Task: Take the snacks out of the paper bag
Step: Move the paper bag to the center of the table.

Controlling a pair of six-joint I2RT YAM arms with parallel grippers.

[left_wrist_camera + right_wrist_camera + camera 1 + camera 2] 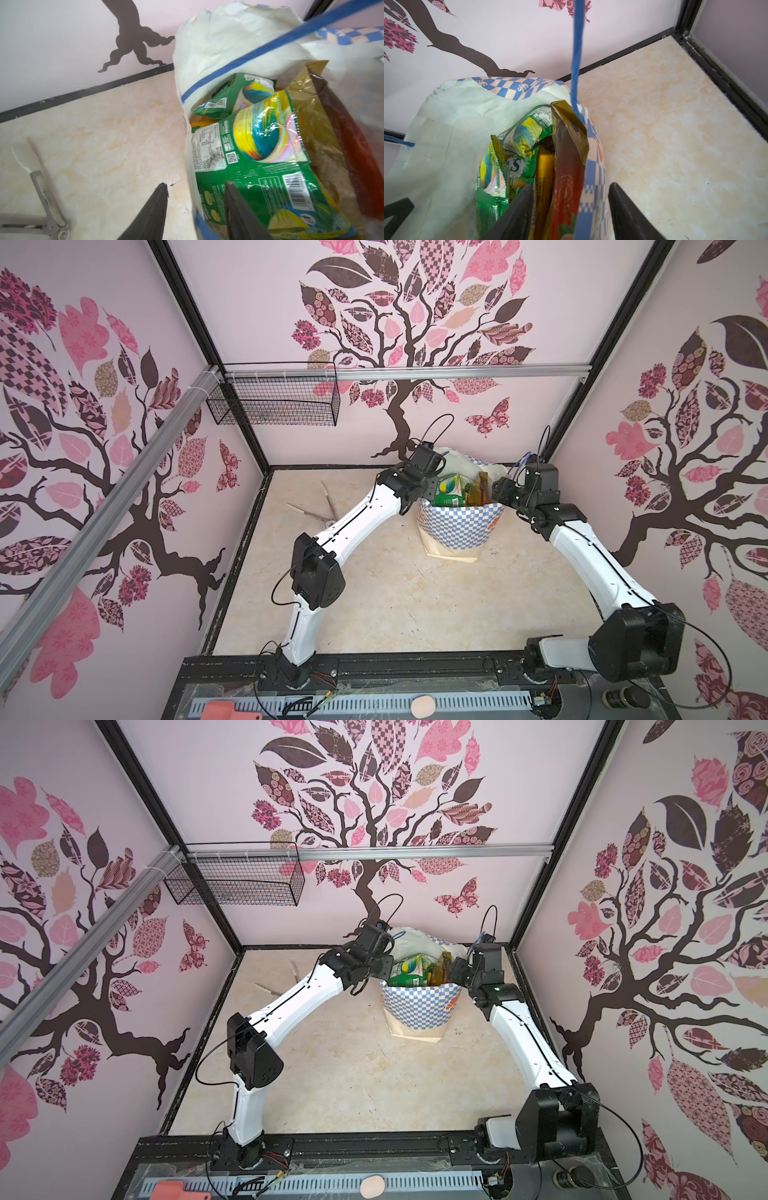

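Snacks are standing packed inside the paper bag, which is sitting upright on the tabletop near the back wall, its mouth gaping upward. Both arms are reaching to it from opposite sides.

The left claw is hanging released at the bag's rim, its jaws standing apart and straddling the white paper wall. One finger is hovering outside above the tabletop, and the other is poking inside over a green packet printed with a rainbow swirl.

The right claw is gaping too. One finger is dipping in beside a yellow-orange packet, and the other is hanging outside, just beside the checkered wall. A gold-and-red packet is standing between them. A blue cord handle is rising from the rim there.

Tongs are lying open on the tabletop on the left arm's side, well apart from the bag. A black wire basket is hanging from the rail on the back wall.
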